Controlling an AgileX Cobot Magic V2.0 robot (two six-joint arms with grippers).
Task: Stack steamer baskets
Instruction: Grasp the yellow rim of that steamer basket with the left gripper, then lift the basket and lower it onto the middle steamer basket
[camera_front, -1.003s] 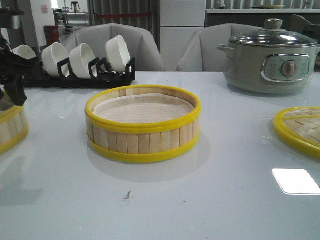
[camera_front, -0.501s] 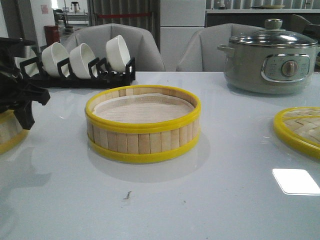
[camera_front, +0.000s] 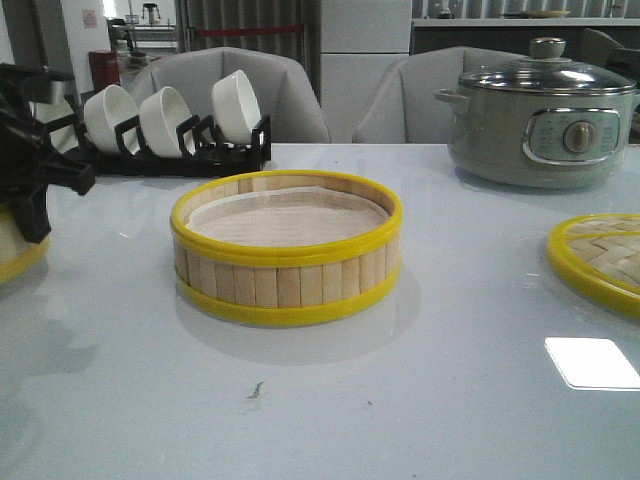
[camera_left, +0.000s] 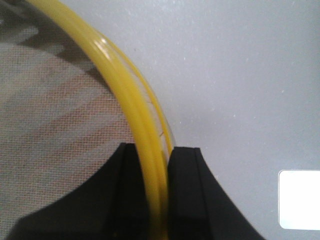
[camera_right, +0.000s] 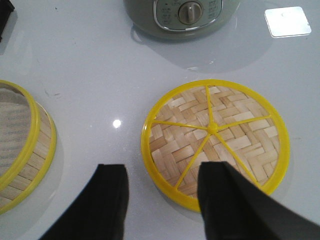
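Observation:
One steamer basket (camera_front: 286, 245) with a white liner stands at the table's middle; it also shows in the right wrist view (camera_right: 25, 145). A second steamer basket (camera_front: 12, 255) is at the far left edge, mostly cut off. My left gripper (camera_front: 32, 215) is on its right-side rim. In the left wrist view the left gripper (camera_left: 159, 170) is shut on that basket's yellow rim (camera_left: 120, 85), one finger inside over the liner, one outside. My right gripper (camera_right: 162, 195) is open and empty, high over the table.
A flat woven-bamboo lid (camera_right: 215, 135) with a yellow rim lies at the right (camera_front: 600, 260). A grey-green electric pot (camera_front: 540, 120) stands at the back right. A black rack of white bowls (camera_front: 160, 130) stands at the back left.
My left arm swung right and down onto the left basket's rim, then drew back left a little. The left basket now shows slightly higher and further left. The middle basket has not moved.

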